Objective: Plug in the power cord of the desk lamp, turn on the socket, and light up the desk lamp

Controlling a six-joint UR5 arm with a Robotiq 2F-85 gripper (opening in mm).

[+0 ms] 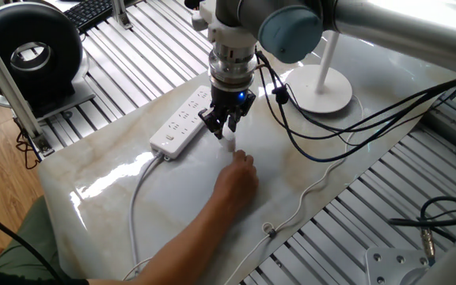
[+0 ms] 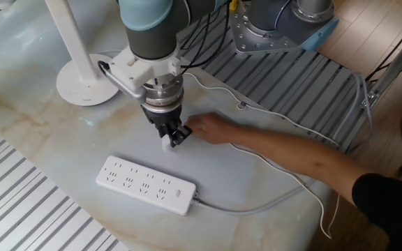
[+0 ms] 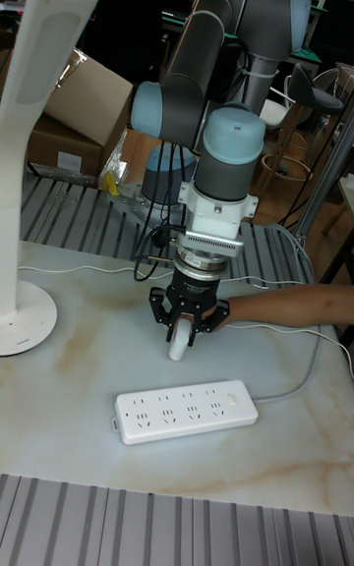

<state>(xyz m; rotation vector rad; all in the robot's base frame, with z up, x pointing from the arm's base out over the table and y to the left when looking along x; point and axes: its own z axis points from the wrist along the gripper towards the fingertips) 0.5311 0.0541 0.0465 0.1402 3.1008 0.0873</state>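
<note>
While a person's hand [image 2: 211,130] rests just beside it, the end effector [image 3: 183,335] is clenched on the power cord's plug [image 3: 177,344], just above the desk [image 2: 40,132]. The socket [image 3: 187,410] lies near, below the fingers; the desk lamp [image 2: 79,63] stands farther off.

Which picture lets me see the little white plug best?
The tall fixed view: the plug hangs in plain sight under the pincer, above the power strip. In one fixed view the plug is a small white bit beside the person's hand. In the other fixed view, the pincer mostly hides the plug.
</note>
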